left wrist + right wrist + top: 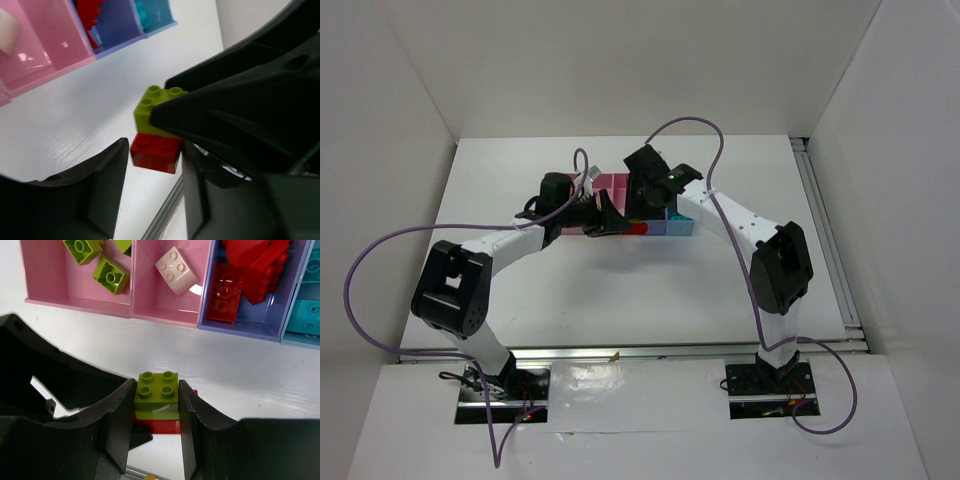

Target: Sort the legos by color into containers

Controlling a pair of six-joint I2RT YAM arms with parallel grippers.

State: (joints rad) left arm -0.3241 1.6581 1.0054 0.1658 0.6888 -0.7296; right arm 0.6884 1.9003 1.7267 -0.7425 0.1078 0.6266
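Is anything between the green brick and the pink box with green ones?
Nothing visible: only bare table lies between the green brick and that pink box. A red brick sits under it, though.

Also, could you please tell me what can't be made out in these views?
Top external: the left arm and right arm hide much of the containers and part of what the jaws hold.
Right wrist: the red brick is mostly covered by the yellow-green brick and the jaws; the light blue bin is cut off at the right edge.
Left wrist: the whitish brick is blurred and cut by the left edge.
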